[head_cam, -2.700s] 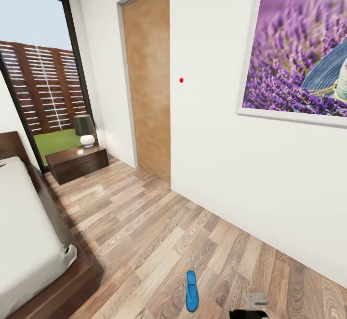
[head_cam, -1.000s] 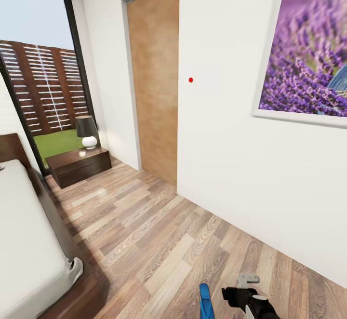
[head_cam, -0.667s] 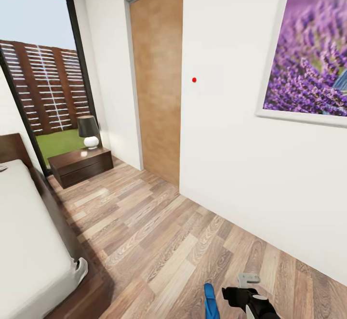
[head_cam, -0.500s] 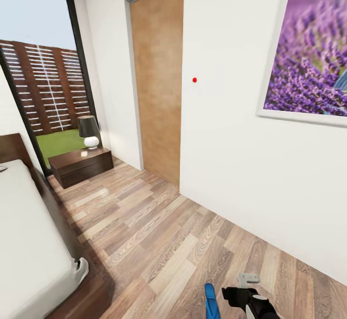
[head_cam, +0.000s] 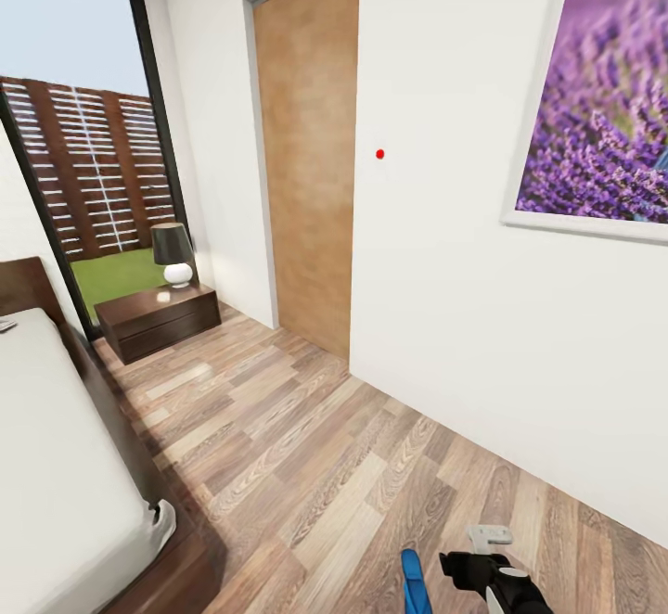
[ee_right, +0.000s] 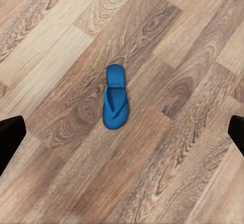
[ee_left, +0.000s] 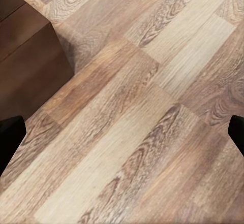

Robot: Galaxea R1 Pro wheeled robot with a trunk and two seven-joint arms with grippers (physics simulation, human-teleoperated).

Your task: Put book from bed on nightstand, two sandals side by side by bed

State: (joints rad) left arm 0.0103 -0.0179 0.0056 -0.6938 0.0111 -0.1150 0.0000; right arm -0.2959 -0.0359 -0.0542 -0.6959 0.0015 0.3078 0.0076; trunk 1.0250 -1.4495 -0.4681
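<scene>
One bright blue sandal [ee_right: 115,104] lies flat on the wood floor, straps up; its tip shows at the head view's lower edge [head_cam: 413,584]. The other sandal is out of view. My right gripper [ee_right: 122,135] hangs open above the floor beside this sandal, its arm [head_cam: 496,582] just right of it. My left gripper [ee_left: 122,135] is open over bare planks near the bed's dark frame [ee_left: 25,56]. The bed [head_cam: 56,466] runs along the left. The nightstand [head_cam: 158,317] stands beyond it by the window. A small flat thing [head_cam: 5,325] on the mattress's far end is too cut off to identify as the book.
A black-shaded lamp [head_cam: 173,252] stands on the nightstand. A brown door [head_cam: 306,159] and a white wall with a lavender picture [head_cam: 603,104] close off the right side. A tall dark-framed window [head_cam: 83,132] is at the back. Wood floor [head_cam: 306,447] stretches between bed and wall.
The camera has swung a little, so door and picture sit further right. My right arm came up into the head view beside the sandal. The sandal itself has not moved on the floor.
</scene>
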